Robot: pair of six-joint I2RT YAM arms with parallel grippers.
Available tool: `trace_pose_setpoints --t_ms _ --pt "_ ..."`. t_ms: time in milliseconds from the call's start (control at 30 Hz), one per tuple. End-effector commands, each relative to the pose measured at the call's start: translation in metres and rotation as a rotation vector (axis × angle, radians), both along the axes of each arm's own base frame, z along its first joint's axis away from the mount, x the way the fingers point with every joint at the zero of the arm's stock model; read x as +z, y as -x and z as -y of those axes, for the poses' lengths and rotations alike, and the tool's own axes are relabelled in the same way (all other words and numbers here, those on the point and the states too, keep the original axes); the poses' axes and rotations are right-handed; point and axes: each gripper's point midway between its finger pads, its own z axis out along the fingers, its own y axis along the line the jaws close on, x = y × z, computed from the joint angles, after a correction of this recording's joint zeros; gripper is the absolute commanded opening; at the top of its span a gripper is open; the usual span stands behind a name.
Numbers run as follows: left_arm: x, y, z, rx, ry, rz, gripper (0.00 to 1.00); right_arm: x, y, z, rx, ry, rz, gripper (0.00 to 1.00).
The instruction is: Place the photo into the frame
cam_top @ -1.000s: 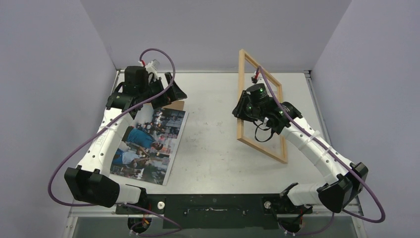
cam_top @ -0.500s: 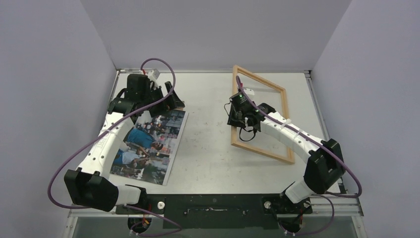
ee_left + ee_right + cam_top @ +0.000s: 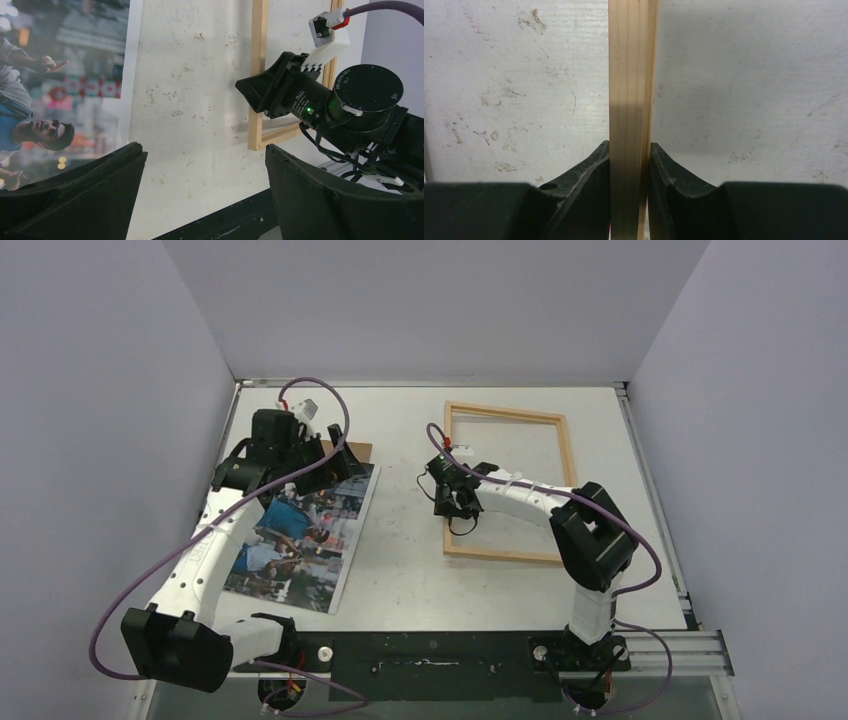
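Your right pincer [image 3: 455, 512] is clamped on the frame [image 3: 505, 412], gripping its left rail about midway along. In the right wrist view the pale wooden rail [image 3: 629, 100] runs straight between the two fingers [image 3: 591, 170], and both press against its sides. The frame lies flat on the worktop [image 3: 410, 540], on the right half towards the far edge, with bare worktop showing through its opening.

The photo [image 3: 300, 540] lies picture side up on the left half of the worktop, well apart from the frame, with its long side running from near to far and leaning a little to the right. Your left pincer [image 3: 335, 458] hangs over the photo's far end with its jaws wide apart and nothing between them. The left wrist view shows the print's white margin [image 3: 131, 75] just beside the left finger. A corner of a brown board [image 3: 358, 450] shows at the photo's far edge, beside that pincer.
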Motion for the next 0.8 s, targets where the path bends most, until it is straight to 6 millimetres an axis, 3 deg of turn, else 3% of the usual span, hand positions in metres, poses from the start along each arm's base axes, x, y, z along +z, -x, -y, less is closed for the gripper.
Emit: trace_pose_setpoints --t_ms 0,267,433,767 --pt "0.004 0.009 -0.006 0.021 -0.004 0.020 0.89 0.010 -0.008 -0.031 0.023 -0.084 0.055 0.22" --pt "-0.007 0.020 -0.009 0.023 -0.008 -0.003 0.89 -0.004 0.003 -0.047 0.056 -0.056 0.038 0.23" --pt "-0.012 0.024 -0.014 0.034 -0.031 -0.006 0.89 -0.014 0.012 -0.038 0.036 0.086 0.037 0.22" --pt "-0.015 0.032 -0.031 0.091 -0.100 0.010 0.89 -0.025 0.025 -0.042 0.072 0.216 0.054 0.28"
